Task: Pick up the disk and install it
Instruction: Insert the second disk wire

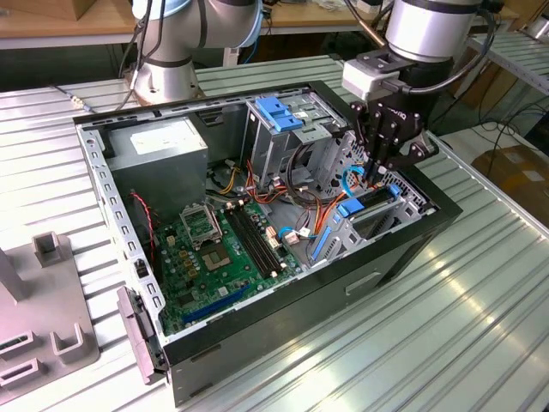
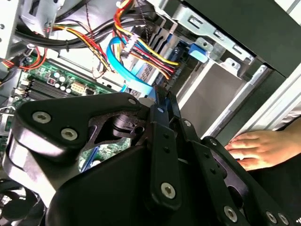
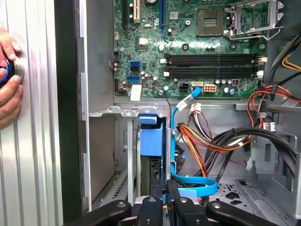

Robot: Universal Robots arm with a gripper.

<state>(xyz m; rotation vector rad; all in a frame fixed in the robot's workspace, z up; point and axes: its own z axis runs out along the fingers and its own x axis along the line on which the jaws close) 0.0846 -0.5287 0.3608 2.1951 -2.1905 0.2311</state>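
The gripper [image 1: 383, 168] hangs inside the open computer case [image 1: 403, 249], at about 3 o'clock from the motherboard [image 1: 225, 249] in the exterior view. Its black fingers [image 3: 165, 200] stand close together, almost shut, pinching a light blue flat cable beside the disk [image 3: 151, 141], which stands on edge in its slot by the case wall, blue rails showing. In the exterior view the disk [image 1: 375, 202] sits directly under the gripper, at 6 o'clock from it.

Crowding the spot are the light blue flat cable [image 3: 190, 186] looping just beside the fingers and a bundle of red, yellow and black wires [image 3: 211, 139] near the disk. At 11 o'clock from the gripper in the exterior view stands a metal drive cage [image 1: 287, 137] with a blue tab; further off at 9 o'clock lies the grey power supply [image 1: 159, 150].

A person's hand [image 2: 261, 148] rests on the table [image 1: 480, 326] outside the case.

The gripper's own body hides most of the disk in the second wrist view, and its label cannot be made out.
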